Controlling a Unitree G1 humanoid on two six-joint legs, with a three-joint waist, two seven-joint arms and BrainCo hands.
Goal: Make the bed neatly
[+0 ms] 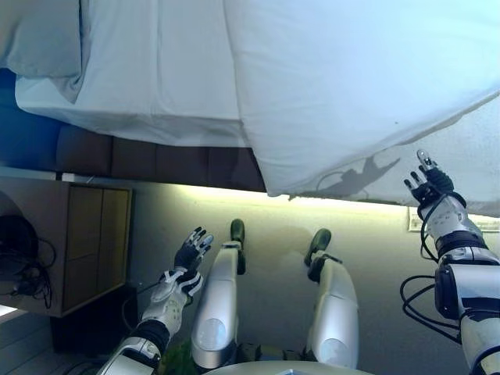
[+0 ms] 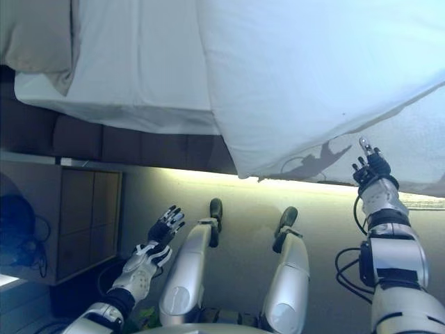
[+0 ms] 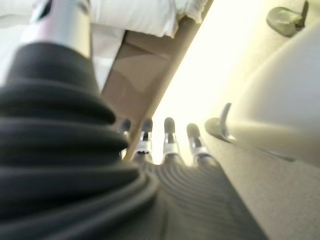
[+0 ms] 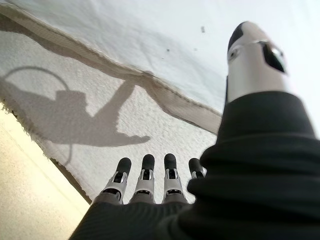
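Robot hand (image 4: 150, 185), right, open near duvet (image 4: 150, 40); seam visible only wrist-view.

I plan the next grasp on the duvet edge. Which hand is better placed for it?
Probably the right hand: it is raised, open, just by the hanging duvet edge. The left hand is over the floor, open, apart from the bedding.

Smooth matt white cloth on the duvet (image 1: 351, 86); rougher, textured white fabric on the bed skirt (image 4: 125, 115); matt wood on the nightstand (image 1: 86, 242); matt beige floor (image 1: 273, 234).
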